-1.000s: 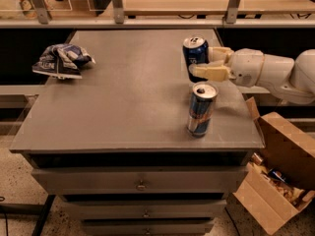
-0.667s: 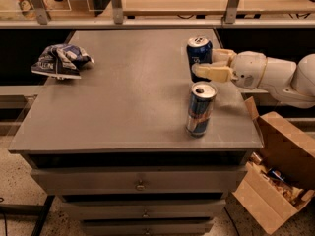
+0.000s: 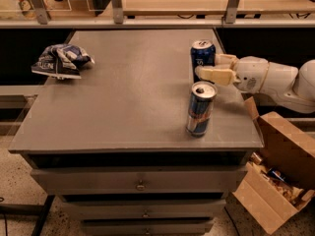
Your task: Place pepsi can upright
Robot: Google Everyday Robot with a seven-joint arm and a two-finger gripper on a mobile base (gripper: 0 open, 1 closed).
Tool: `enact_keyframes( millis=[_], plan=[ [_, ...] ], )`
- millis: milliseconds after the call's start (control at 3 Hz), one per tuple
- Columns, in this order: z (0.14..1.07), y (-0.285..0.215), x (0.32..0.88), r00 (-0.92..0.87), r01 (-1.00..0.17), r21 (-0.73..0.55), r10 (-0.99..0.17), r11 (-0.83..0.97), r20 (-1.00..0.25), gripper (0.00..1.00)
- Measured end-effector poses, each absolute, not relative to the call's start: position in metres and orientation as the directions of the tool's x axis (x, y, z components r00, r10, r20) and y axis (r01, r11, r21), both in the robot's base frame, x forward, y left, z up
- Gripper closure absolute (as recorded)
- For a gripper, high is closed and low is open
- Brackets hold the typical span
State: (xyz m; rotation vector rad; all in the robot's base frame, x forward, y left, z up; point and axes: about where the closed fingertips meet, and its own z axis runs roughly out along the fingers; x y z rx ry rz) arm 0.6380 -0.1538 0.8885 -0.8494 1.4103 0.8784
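The pepsi can [image 3: 202, 53], short and dark blue with a silver top, stands upright at the right rear of the grey table [image 3: 128, 97]. My gripper [image 3: 207, 66] reaches in from the right and its cream fingers [image 3: 216, 75] close around the can's lower half, one in front and one behind. I cannot tell whether the can's base rests on the table or hangs just above it. A taller, slimmer blue-and-silver can [image 3: 200, 109] stands upright just in front of the gripper.
A crumpled blue-white snack bag [image 3: 61, 60] lies at the table's left rear. An open cardboard box [image 3: 275, 181] sits on the floor to the right. Drawers [image 3: 140, 185] run below the tabletop. A shelf rail [image 3: 147, 21] runs behind the table.
The gripper and the pepsi can have shifted together a little to the right. The tall can and the snack bag have not moved.
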Motion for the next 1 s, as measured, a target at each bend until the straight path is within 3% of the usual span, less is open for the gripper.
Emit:
enact_keyframes(
  millis=[333, 1000],
  plan=[
    [0.881, -0.16, 0.636, -0.059, -0.89, 0.059, 0.013, 0.452, -0.998, 0.94],
    [0.872, -0.175, 0.636, -0.109, -0.882, 0.087, -0.02, 0.464, -0.994, 0.53]
  ],
)
